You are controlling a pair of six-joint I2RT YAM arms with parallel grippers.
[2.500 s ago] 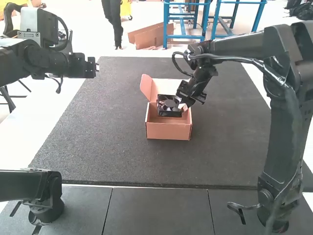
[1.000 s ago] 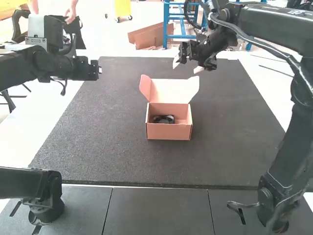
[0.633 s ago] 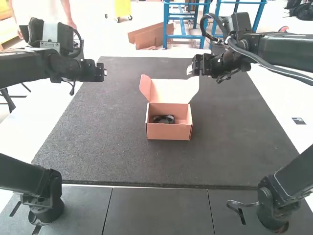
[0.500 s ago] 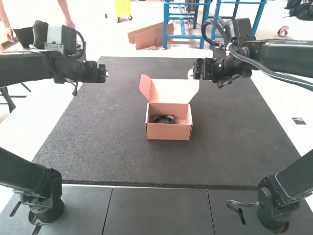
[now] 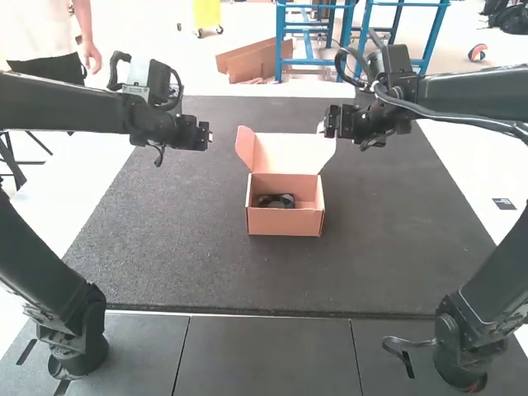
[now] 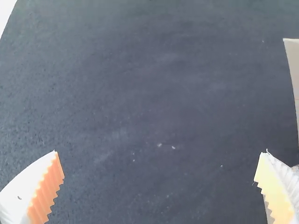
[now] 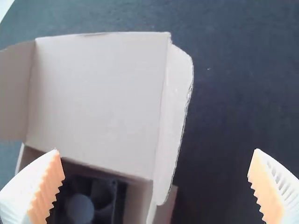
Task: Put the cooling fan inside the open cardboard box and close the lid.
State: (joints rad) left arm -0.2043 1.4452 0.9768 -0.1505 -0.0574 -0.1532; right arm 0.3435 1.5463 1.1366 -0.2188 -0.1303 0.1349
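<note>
The brown cardboard box (image 5: 285,216) stands open mid-mat, its lid (image 5: 286,153) upright at the back with side flaps spread. The black cooling fan (image 5: 275,200) lies flat inside it; in the right wrist view the fan (image 7: 88,199) sits just under the lid (image 7: 98,95). My right gripper (image 5: 328,124) hangs open above and behind the lid's right corner, its ribbed fingers (image 7: 41,189) wide apart around nothing. My left gripper (image 5: 203,136) is open too, level with the lid's left flap and a short way left of it. The left gripper (image 6: 156,196) looks down on bare mat.
The box rests on a dark mat (image 5: 165,223) with free room on every side. A corner of the box flap (image 6: 292,70) shows beyond my left gripper. A person stands beyond the table's far left corner.
The right gripper let go of the fan in the box, rose and now hovers behind the lid. The left arm has swung right toward the lid's left flap.
</note>
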